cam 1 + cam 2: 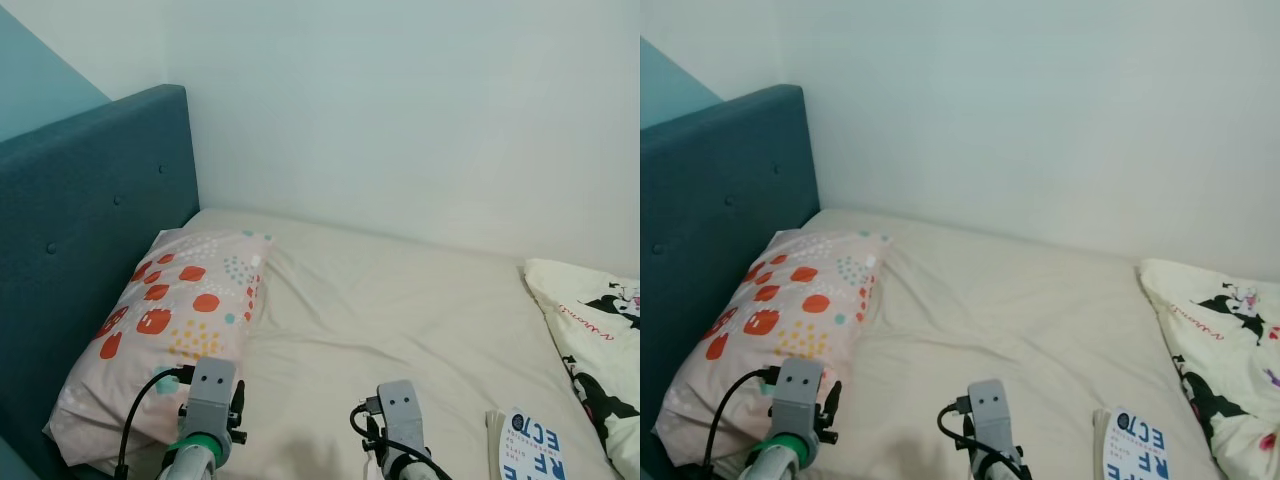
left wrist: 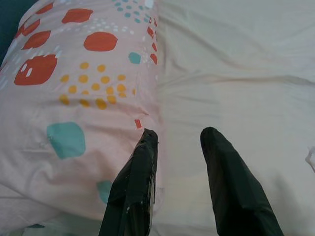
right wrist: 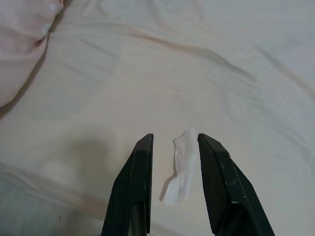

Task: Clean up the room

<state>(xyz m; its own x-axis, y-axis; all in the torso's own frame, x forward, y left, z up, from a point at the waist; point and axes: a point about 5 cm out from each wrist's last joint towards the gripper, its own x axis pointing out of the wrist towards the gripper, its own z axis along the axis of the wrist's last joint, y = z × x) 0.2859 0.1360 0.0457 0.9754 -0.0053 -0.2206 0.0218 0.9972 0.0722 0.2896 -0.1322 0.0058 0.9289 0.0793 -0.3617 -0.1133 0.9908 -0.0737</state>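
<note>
A small white scrap of cloth or tissue (image 3: 183,167) lies on the cream bed sheet (image 1: 400,310). My right gripper (image 3: 174,137) hovers just above it, open, with the scrap showing in the gap between its two black fingers. My left gripper (image 2: 179,135) is open too, empty, over the seam where the pink spotted pillow (image 2: 74,98) meets the sheet. Both wrists (image 1: 210,400) (image 1: 400,415) show at the near edge of the bed.
The pink pillow (image 1: 180,310) rests against a teal padded headboard (image 1: 80,200) on the left. A white cartoon-print pillow (image 1: 600,330) lies at the right, with a blue-and-white booklet (image 1: 530,445) beside it. A pale wall backs the bed.
</note>
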